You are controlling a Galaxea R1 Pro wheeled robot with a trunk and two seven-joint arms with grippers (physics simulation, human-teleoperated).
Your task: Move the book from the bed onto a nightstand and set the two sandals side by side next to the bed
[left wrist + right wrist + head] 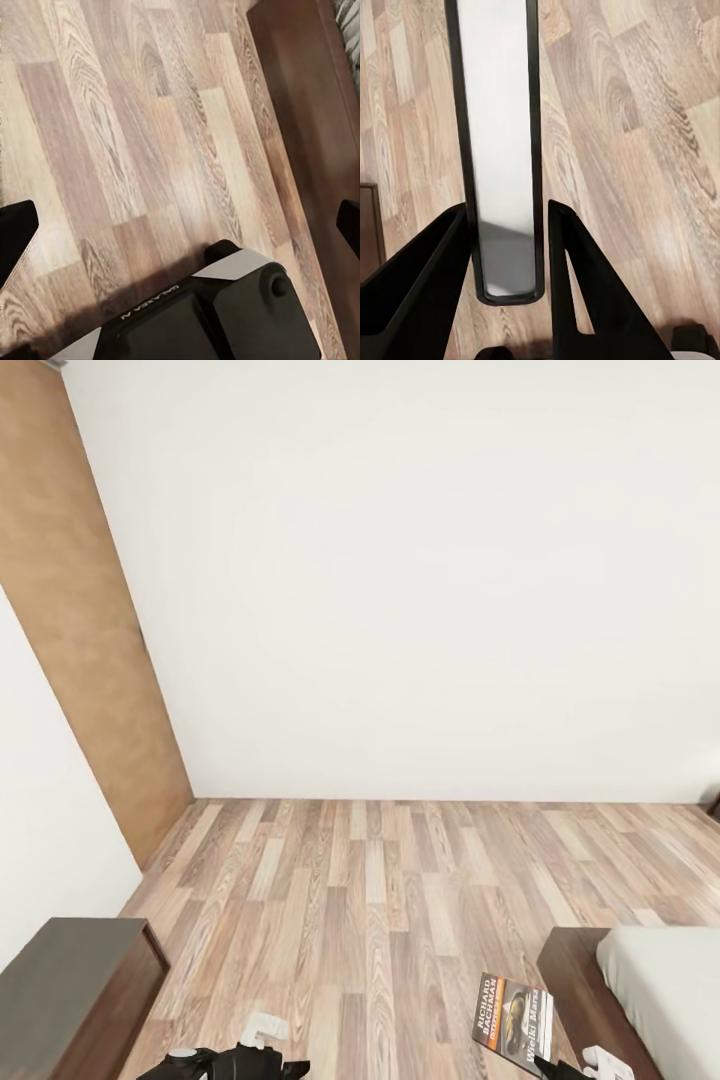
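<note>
The book (512, 1020), a thin dark paperback with an orange band and white "Richard Bachman" lettering, hangs over the plank floor just left of the bed (665, 990). My right gripper (565, 1068) holds it by its lower corner. In the right wrist view the book (499, 135) runs edge-on, pale pages between dark covers, with my right gripper (506, 208) shut on it. My left gripper (180, 225) is wide open over bare floor, with a black fingertip (15, 236) at each side of that view. The sandals are out of view.
A low dark brown cabinet (70, 985) with a matte top stands at the front left; I cannot tell whether it is a nightstand. A brown door (80, 630) lines the left wall. The bed's dark wooden frame (585, 985) (300, 97) borders the floor on the right.
</note>
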